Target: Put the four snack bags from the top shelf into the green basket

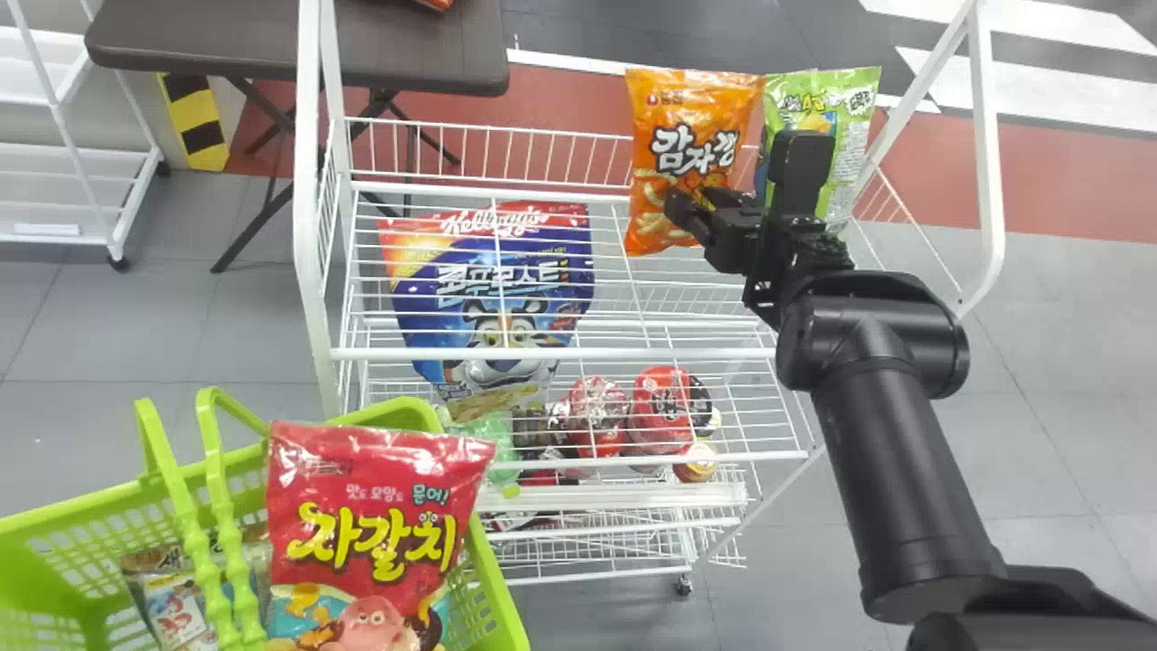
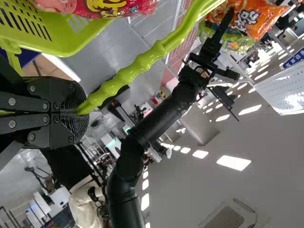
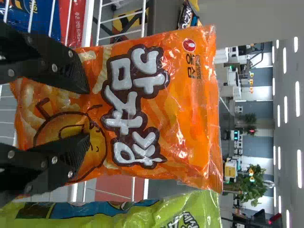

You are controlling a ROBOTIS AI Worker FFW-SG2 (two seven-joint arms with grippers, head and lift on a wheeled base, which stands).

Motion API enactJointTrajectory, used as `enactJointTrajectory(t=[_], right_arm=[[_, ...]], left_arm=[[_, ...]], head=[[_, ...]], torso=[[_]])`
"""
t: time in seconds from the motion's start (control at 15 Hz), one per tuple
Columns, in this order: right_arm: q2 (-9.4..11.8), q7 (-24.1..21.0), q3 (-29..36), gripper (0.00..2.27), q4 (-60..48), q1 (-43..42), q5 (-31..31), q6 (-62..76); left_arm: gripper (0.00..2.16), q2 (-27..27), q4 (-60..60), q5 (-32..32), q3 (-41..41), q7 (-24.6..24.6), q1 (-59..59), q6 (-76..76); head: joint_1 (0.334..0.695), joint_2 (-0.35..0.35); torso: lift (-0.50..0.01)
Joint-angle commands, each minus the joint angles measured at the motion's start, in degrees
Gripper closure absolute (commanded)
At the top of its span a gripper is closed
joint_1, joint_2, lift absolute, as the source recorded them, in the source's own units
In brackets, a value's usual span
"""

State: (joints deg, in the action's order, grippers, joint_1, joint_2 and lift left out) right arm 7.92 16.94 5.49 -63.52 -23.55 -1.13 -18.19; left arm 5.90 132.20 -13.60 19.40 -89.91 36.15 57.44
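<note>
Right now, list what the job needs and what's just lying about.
Job: green basket, left gripper on its handle; red snack bag and brownish bag inside; orange bag and light-green bag on the top shelf; right gripper, closing, at the orange bag.
Lying about: blue cereal bag; red packages lower down; dark table.
</note>
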Motion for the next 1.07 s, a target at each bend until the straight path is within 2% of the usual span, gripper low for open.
enactJointTrajectory(t=[0.0, 0.13, 0.33, 0.73, 1.0], right_arm=[[-0.01, 0.11, -0.04, 2.25, -1.60, 1.14, -0.18, -1.11], [-0.01, 0.11, 0.23, 2.25, -6.61, 3.42, 0.61, -3.04], [-0.01, 0.28, 1.02, 2.25, -20.76, 9.84, 5.27, -9.02], [0.43, 0.72, 4.36, 2.25, -61.19, 29.70, 16.52, -32.57], [0.61, 2.92, 7.61, 2.25, -78.60, 39.55, 25.83, -49.98]], left_arm=[[2.15, -0.01, 0.08, -0.20, 0.11, -0.66, 0.24, 0.00], [2.15, 0.08, 0.17, -0.38, 0.47, -0.66, 0.50, 0.00], [2.15, 0.08, 0.25, -0.99, 1.35, -0.66, 0.85, 0.00], [2.15, -0.01, 0.17, -1.52, 2.58, -0.66, 0.15, 0.00], [2.15, -0.01, -0.36, -1.52, 2.58, -0.66, -1.43, 0.18]], head=[[0.695, -0.213], [0.695, -0.213], [0.695, -0.210], [0.695, -0.176], [0.695, -0.123]], torso=[[-0.003], [-0.003], [-0.003], [-0.003], [-0.003]])
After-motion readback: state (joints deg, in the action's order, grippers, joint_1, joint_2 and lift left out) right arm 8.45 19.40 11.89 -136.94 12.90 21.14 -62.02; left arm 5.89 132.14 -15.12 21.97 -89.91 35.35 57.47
